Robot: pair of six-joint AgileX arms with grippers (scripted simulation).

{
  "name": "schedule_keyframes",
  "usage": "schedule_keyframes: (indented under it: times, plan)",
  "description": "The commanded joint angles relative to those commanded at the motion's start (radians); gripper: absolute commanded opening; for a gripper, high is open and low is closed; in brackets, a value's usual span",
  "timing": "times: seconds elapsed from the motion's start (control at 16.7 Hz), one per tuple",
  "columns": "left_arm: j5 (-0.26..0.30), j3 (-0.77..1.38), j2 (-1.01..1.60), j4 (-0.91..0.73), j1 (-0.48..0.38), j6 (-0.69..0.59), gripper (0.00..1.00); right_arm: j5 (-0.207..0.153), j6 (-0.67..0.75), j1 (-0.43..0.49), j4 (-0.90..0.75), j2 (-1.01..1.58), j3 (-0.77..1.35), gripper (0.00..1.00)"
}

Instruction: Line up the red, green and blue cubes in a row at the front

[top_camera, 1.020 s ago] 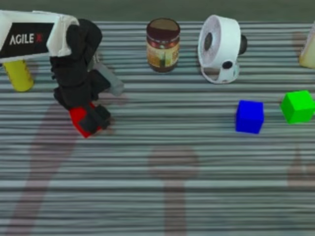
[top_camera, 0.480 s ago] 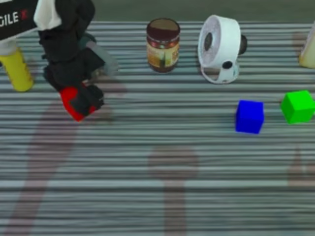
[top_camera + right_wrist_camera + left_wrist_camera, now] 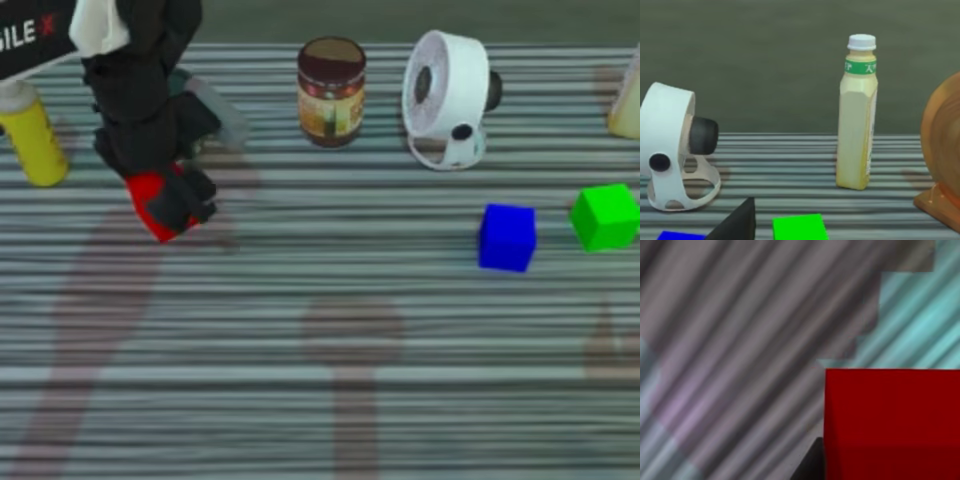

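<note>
With its jaws clamped on the red cube [image 3: 150, 203] at ten o'clock, the left gripper [image 3: 172, 199] has placed nothing; blue cube [image 3: 507, 237] and green cube [image 3: 605, 215] wait at three o'clock.

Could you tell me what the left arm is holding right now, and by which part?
The left end effector holds the red cube, fingers clamped on its opposite sides.

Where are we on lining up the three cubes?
Nothing is lined up yet. In hand: the left gripper is closed on the red cube at the table's left, near the yellow bottle. Left to do: place it at the front, then the blue cube and green cube, both untouched at the right.
</note>
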Motion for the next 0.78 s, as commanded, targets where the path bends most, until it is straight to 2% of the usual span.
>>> schedule_keyframes:
  times: [0.18, 0.54, 0.66, 0.78]
  plan:
    - [0.0, -0.126, -0.106, 0.022, -0.101, 0.054, 0.0, 0.0, 0.0, 0.0, 0.0, 0.0, 0.0, 1.0]
    - [-0.001, -0.455, -0.362, 0.072, -0.356, 0.191, 0.0, 0.0, 0.0, 0.0, 0.0, 0.0, 0.0, 1.0]
    - [-0.002, -0.501, -0.409, 0.084, -0.402, 0.218, 0.0, 0.0, 0.0, 0.0, 0.0, 0.0, 0.0, 1.0]
    - [-0.002, -0.508, -0.416, 0.086, -0.409, 0.222, 0.0, 0.0, 0.0, 0.0, 0.0, 0.0, 0.0, 1.0]
